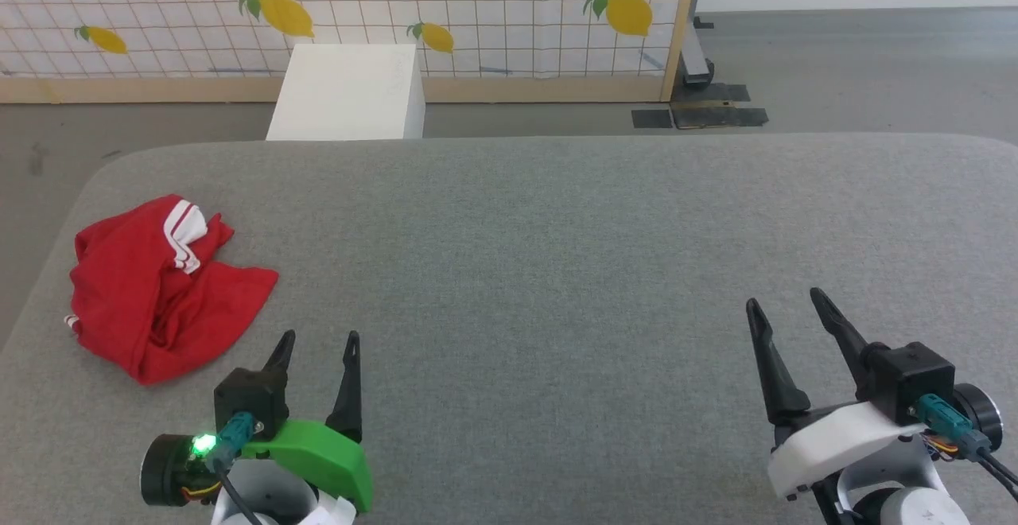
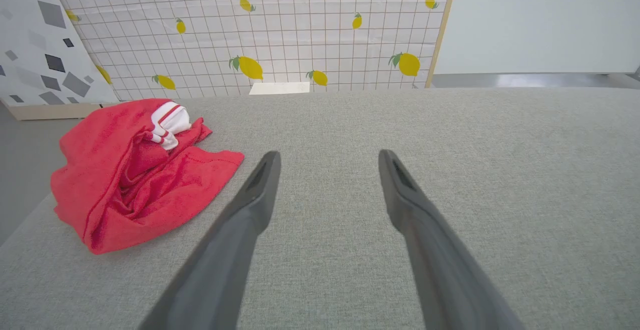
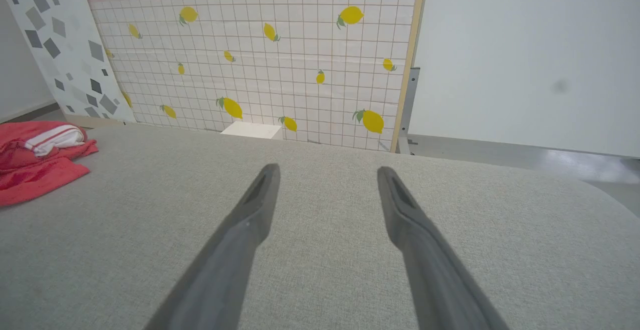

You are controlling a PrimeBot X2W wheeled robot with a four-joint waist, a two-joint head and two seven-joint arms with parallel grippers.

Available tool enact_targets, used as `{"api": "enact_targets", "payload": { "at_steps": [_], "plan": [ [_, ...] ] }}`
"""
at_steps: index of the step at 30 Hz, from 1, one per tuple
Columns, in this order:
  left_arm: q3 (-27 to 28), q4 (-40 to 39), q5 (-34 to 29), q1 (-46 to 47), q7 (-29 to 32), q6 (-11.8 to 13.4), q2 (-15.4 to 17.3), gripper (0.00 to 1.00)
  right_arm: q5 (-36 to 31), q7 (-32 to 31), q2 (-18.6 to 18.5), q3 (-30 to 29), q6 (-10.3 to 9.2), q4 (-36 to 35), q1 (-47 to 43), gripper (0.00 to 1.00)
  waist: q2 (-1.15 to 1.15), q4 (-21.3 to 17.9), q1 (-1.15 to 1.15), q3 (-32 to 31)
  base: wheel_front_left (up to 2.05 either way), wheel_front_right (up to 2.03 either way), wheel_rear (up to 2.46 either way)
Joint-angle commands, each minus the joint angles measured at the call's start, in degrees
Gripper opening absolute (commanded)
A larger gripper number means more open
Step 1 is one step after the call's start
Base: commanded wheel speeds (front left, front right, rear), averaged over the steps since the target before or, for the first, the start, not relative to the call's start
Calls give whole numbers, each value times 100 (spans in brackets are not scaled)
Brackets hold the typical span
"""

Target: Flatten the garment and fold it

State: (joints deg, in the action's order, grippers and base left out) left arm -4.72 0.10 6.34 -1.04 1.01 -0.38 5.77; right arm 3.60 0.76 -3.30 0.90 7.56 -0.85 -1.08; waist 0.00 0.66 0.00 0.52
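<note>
Left gripper (image 1: 319,336): jaws spread wide with nothing between them. In the head view its two dark fingers point toward 12 o'clock over bare cloth. A green shell and a lit green lamp sit behind them.
Right gripper (image 1: 783,297): jaws also wide and empty, the fingers leaning toward 11 o'clock. It is at 3 o'clock of the left gripper, well apart from it, and has a white shell.
Garment (image 1: 151,294): a red, crumpled heap at 10 o'clock of the left gripper, near its fingertips but not touching them. It lies at 9 o'clock of the right gripper, well apart.
Garment detail: a white piece with red stripes shows on top, toward the heap's 12 o'clock. A flat red flap spreads toward its 3 o'clock.
Table (image 1: 573,223): covered in grey woven cloth, with rounded far corners. The garment rests close to its 9 o'clock edge.
White box (image 1: 350,91): stands on the floor just beyond the table's far edge, at 12 o'clock of the left gripper.
Lemon panel (image 1: 493,16): a white grid printed with yellow lemons in a wooden frame, behind the box. In the right wrist view, "RESTAURANT" lettering runs above the grid.
Speckled board (image 2: 35,45): white with grey shapes, at 9 o'clock of the lemon panel in the left wrist view.
Floor (image 1: 859,64): grey.
Black mats (image 1: 700,115): lie on the floor at 3 o'clock of the white box.
</note>
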Motion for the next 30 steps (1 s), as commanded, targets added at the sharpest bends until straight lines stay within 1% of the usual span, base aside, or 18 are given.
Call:
{"api": "enact_targets", "payload": {
  "at_steps": [1,5,6,12,21,26,27,30],
  "plan": [
    [-26,6,53,87,18,46,67,100,38,23,-22,23,-6,-41,104,100,0,40,0,-2,0,0,0],
    [-56,43,74,117,27,52,110,100,134,2,-33,108,-6,-43,66,100,0,176,0,-27,0,0,0],
    [-82,73,75,125,36,67,148,100,200,-19,-57,181,-7,-43,22,100,0,332,0,-62,0,0,0],
    [-143,107,61,132,49,96,235,100,344,-51,-73,278,-7,-43,-55,100,0,710,0,-133,0,0,0],
    [-233,177,13,221,21,167,364,100,547,-132,-86,418,-8,-91,-183,100,0,1499,0,-195,0,0,0],
    [-264,220,-16,227,27,212,385,100,619,-156,-88,449,-8,-105,-207,100,0,1809,0,-189,0,0,0],
    [-281,231,-33,221,7,236,403,100,640,-165,-81,483,-8,-107,-241,100,0,1957,0,-198,0,0,0],
    [-300,231,-46,214,-11,256,416,100,654,-160,-71,495,-8,-103,-275,100,0,2066,0,-209,0,0,0]
  ]
}}
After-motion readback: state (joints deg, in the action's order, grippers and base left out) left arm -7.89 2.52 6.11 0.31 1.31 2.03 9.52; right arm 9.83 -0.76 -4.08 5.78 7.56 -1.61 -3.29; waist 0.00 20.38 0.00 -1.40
